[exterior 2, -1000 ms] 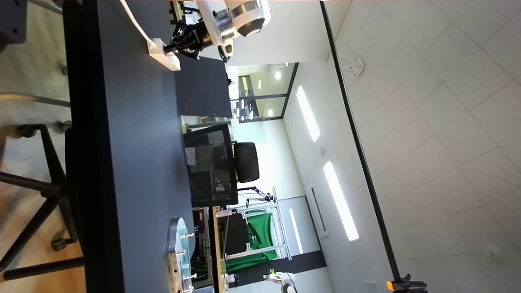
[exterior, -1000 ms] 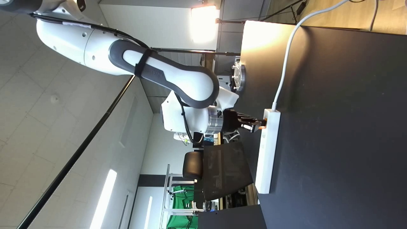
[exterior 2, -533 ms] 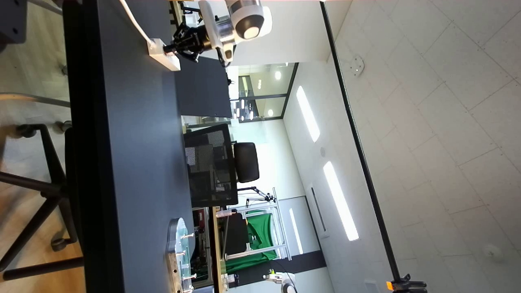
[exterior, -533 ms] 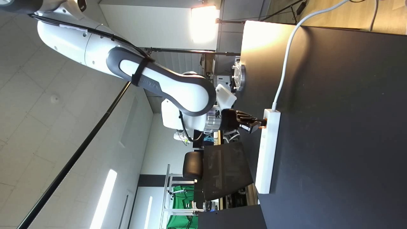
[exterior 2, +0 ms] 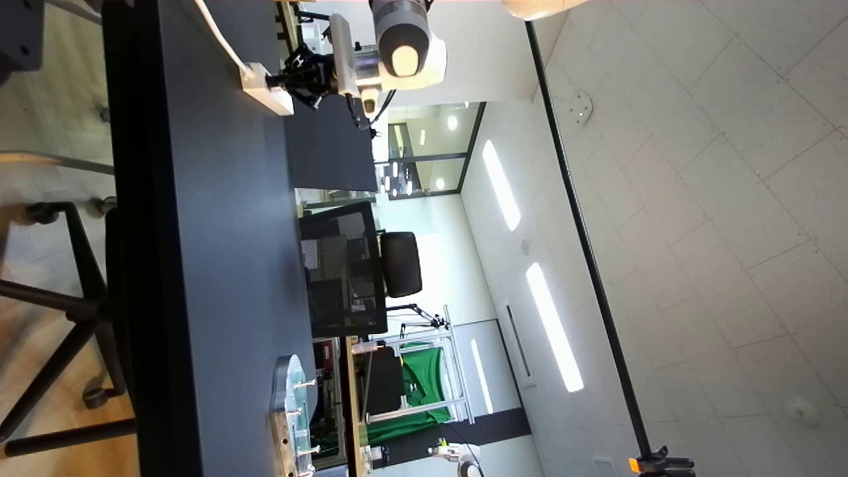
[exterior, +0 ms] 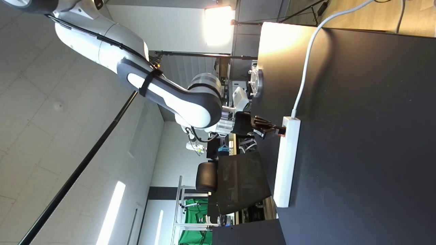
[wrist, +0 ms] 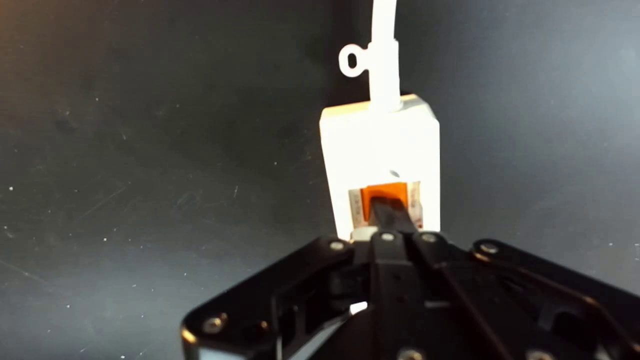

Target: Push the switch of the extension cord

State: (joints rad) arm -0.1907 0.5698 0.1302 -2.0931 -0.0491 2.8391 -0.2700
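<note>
The white extension cord strip [exterior: 287, 166] lies on a dark table; it also shows in an exterior view [exterior 2: 268, 96] and the wrist view [wrist: 380, 145]. Its cable leaves the near end. Its orange switch [wrist: 385, 190] sits close to the cable end, between two pale labels. My gripper [exterior: 282, 130] is shut with its fingertips together and nothing between them. In the wrist view the gripper [wrist: 389, 207] covers the lower part of the switch, with the tips on or right over it. In an exterior view the gripper [exterior 2: 273, 81] meets the strip's top. Whether the switch is pressed is hidden.
Both exterior views stand turned sideways. A round clear-topped device with metal posts [exterior 2: 291, 414] stands on the table [exterior 2: 238, 265], away from the strip. A mesh chair [exterior 2: 344, 278] stands behind the table edge. The white cable [exterior: 305, 75] runs off the table.
The arm links and wrist have swung and tilted while the fingertips stay at the same spot on the strip. The strip has not moved. Less orange shows beside the tips in an exterior view.
</note>
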